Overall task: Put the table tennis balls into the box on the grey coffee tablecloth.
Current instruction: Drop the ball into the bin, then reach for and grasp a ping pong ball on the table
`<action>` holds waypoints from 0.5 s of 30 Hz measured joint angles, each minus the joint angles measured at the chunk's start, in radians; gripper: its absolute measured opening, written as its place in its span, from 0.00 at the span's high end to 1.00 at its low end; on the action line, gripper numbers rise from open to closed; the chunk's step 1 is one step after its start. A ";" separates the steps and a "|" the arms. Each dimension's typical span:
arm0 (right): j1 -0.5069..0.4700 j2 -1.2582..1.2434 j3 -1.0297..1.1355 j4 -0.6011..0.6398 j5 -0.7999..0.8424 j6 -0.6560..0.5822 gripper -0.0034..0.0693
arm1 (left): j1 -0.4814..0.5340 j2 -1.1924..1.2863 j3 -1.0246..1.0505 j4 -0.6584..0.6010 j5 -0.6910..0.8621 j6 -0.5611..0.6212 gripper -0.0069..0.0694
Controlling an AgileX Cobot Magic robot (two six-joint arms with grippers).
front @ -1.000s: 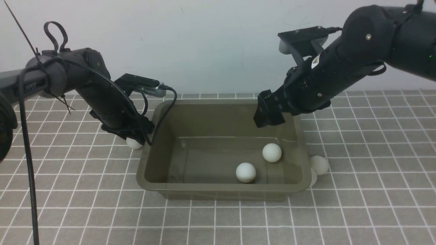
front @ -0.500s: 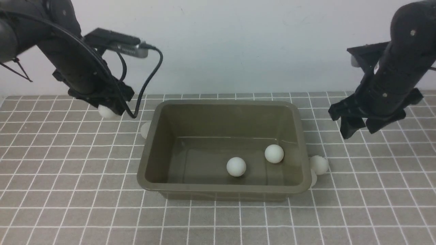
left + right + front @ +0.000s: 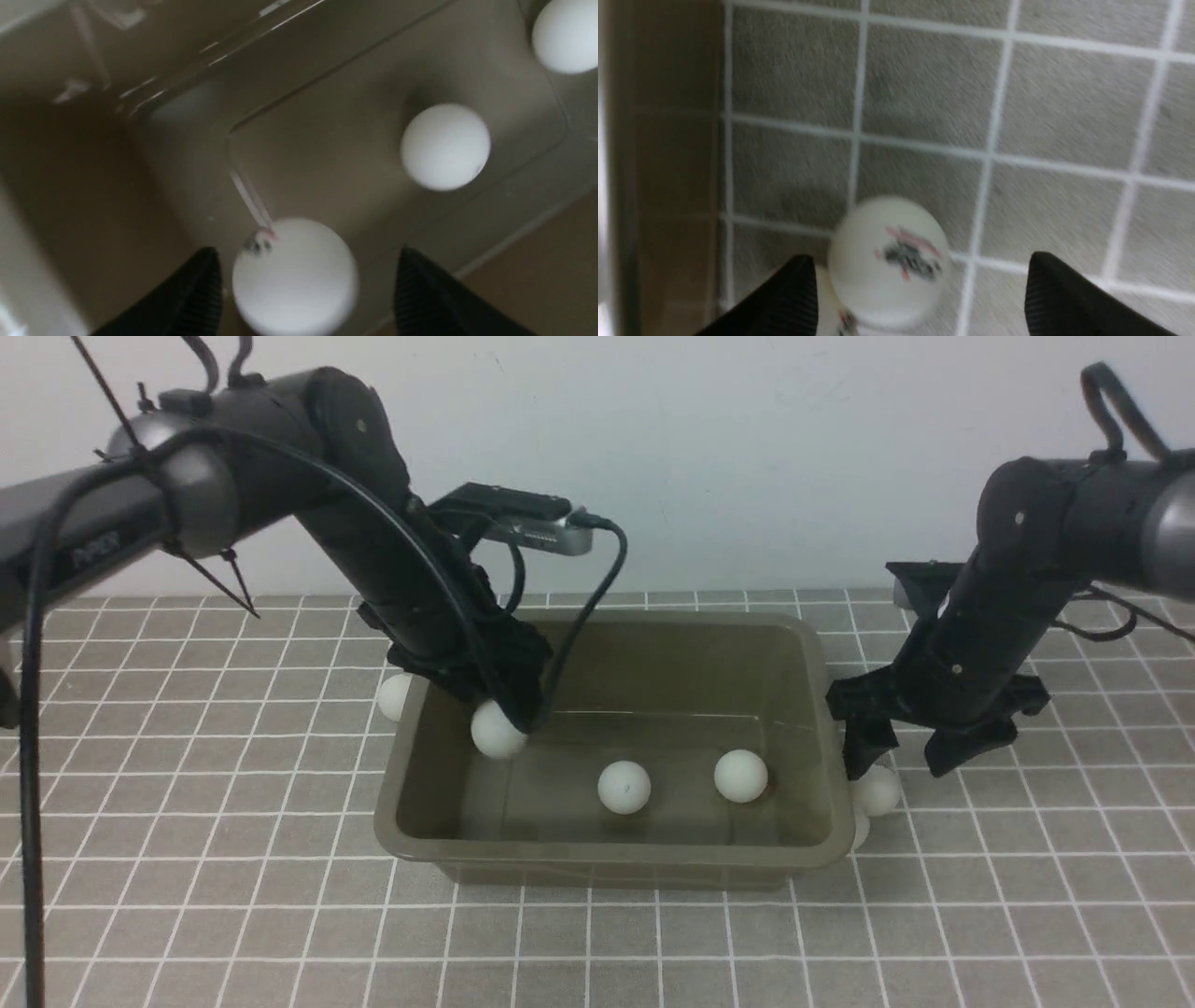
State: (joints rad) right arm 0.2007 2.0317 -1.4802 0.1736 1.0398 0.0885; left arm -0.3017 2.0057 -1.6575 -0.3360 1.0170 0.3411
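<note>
Near lower centre of the right wrist view, a ball (image 3: 891,261) shows its dark-and-red logo between the right gripper's (image 3: 920,291) parted fingers; the left gripper's (image 3: 306,289) are apart too.

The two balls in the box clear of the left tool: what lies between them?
Bare box floor separates the middle ball from the right-hand ball, as the front view shows.

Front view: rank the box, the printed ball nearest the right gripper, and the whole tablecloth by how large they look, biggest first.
1. Tablecloth
2. Box
3. Ball nearest the right gripper
</note>
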 joint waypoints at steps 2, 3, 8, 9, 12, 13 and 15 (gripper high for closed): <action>0.000 0.011 -0.001 0.009 -0.007 0.000 0.22 | -0.003 0.000 -0.001 -0.006 -0.019 0.000 0.26; 0.000 0.012 -0.001 0.009 -0.007 0.000 0.23 | -0.003 -0.001 -0.002 -0.007 -0.021 0.000 0.27; 0.000 0.053 -0.001 0.011 -0.007 0.000 0.43 | 0.045 -0.032 -0.061 -0.006 -0.025 -0.031 0.54; 0.000 0.058 -0.004 0.005 -0.006 0.000 0.47 | 0.067 -0.045 -0.075 -0.007 -0.022 -0.035 0.66; -0.021 0.037 -0.003 -0.042 0.004 0.011 0.46 | 0.194 -0.097 -0.106 -0.011 0.005 -0.038 0.89; -0.033 0.010 -0.002 -0.048 0.009 0.016 0.46 | 0.231 -0.103 -0.111 -0.011 0.015 -0.038 0.90; -0.053 -0.062 -0.002 -0.050 0.013 0.020 0.46 | 0.303 -0.102 -0.113 -0.008 0.039 -0.038 0.92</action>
State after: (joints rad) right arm 0.1474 1.9698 -1.4823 0.1238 1.0531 0.1081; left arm 0.0014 1.9040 -1.7706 -0.3437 1.0556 0.3031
